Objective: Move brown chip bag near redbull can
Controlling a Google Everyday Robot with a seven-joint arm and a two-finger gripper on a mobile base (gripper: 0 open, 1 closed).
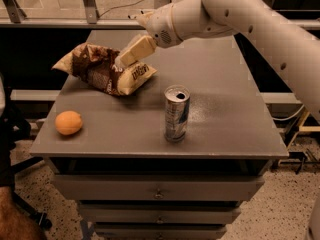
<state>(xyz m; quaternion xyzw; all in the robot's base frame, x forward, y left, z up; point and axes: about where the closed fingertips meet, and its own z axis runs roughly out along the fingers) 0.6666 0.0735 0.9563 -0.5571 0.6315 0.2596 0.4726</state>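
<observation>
The brown chip bag (102, 68) lies wrinkled on the left back part of the grey table (225, 109), with pale yellow ends and white lettering. The redbull can (176, 113) stands upright near the table's middle front, to the right of and in front of the bag. My gripper (131, 53) reaches in from the upper right and sits right over the bag's right half, its pale finger touching or just above the bag.
A small round orange fruit (68, 122) lies at the table's front left. The table has drawers (157, 191) below its front edge. A railing runs behind the table. A dark object stands at the far left edge.
</observation>
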